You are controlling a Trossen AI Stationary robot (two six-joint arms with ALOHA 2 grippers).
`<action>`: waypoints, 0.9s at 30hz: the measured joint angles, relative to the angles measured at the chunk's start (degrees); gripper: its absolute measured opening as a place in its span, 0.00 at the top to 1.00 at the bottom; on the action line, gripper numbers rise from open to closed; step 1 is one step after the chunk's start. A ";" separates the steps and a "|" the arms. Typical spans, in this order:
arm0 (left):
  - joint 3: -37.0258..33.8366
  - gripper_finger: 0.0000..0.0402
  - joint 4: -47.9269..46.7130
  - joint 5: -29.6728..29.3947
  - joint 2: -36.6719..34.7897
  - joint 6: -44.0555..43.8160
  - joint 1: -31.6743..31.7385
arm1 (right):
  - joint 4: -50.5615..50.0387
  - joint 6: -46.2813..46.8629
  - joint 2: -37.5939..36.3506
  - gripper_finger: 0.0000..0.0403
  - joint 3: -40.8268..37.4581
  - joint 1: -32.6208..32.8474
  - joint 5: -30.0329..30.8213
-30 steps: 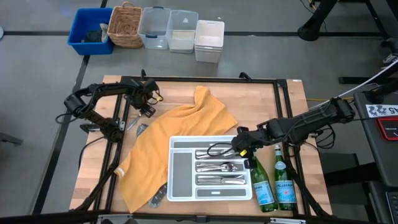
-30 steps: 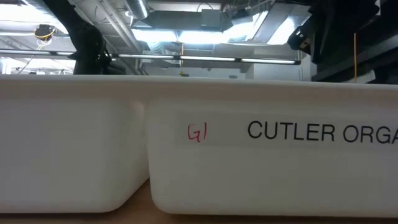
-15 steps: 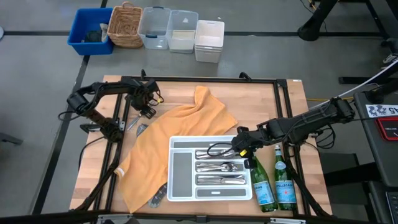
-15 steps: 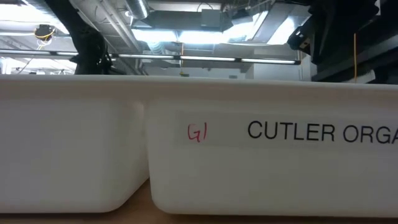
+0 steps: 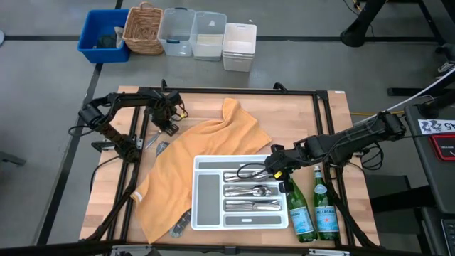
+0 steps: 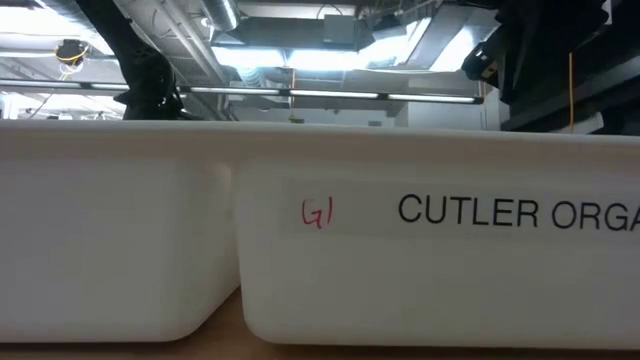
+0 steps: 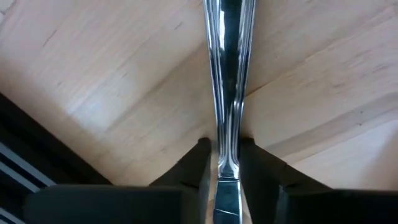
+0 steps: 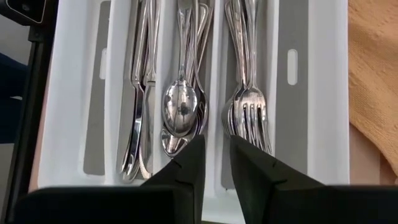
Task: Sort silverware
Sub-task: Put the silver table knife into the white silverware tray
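Left end effector [image 5: 169, 122] is down at the far left of the pale wooden desk [image 5: 327, 121], its two dark fingers [image 7: 198, 163] pinching the slim shiny silver-metal utensil handle [image 7: 227, 81] that lies flat on the wood. Right end effector [image 5: 272, 169] hovers over the right end of the white divided plastic tray [image 8: 323, 93], fingers slightly parted with nothing between them. Sorted silver knives [image 8: 140, 93], spoons [image 8: 180, 109] and forks [image 8: 247, 106] lie in separate compartments, beside the orange cloth [image 5: 206, 153].

Two dark jointed arms, black cables, tapered matte-black fingers [image 8: 247, 163].
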 joint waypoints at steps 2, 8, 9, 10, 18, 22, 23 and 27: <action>0.00 0.86 0.04 0.43 0.00 -1.06 0.00 | 0.00 -0.10 0.00 0.81 0.00 0.00 0.00; -0.04 0.94 0.11 0.84 0.04 -4.37 -0.02 | 0.00 -0.12 0.02 0.81 0.00 0.00 0.02; -0.04 0.95 0.22 0.99 0.04 -5.50 -0.02 | 0.00 -0.12 0.02 0.81 0.00 0.00 0.02; -0.04 0.95 0.36 1.36 0.04 -6.67 0.00 | 0.00 -0.14 0.02 0.81 0.00 0.00 0.02; 0.44 0.92 1.18 3.05 0.06 -20.55 0.02 | 0.02 -1.63 0.02 0.81 0.00 0.00 0.02; 0.80 0.93 1.18 3.46 0.15 -23.76 0.02 | 0.02 -1.65 0.02 0.81 0.00 0.00 0.03; 0.91 0.93 1.16 3.51 0.17 -23.78 0.03 | 0.02 -1.65 0.02 0.81 0.00 0.00 0.02; 1.50 0.93 0.87 4.36 0.19 -22.34 1.17 | 0.02 -1.65 0.02 0.81 0.00 0.00 0.04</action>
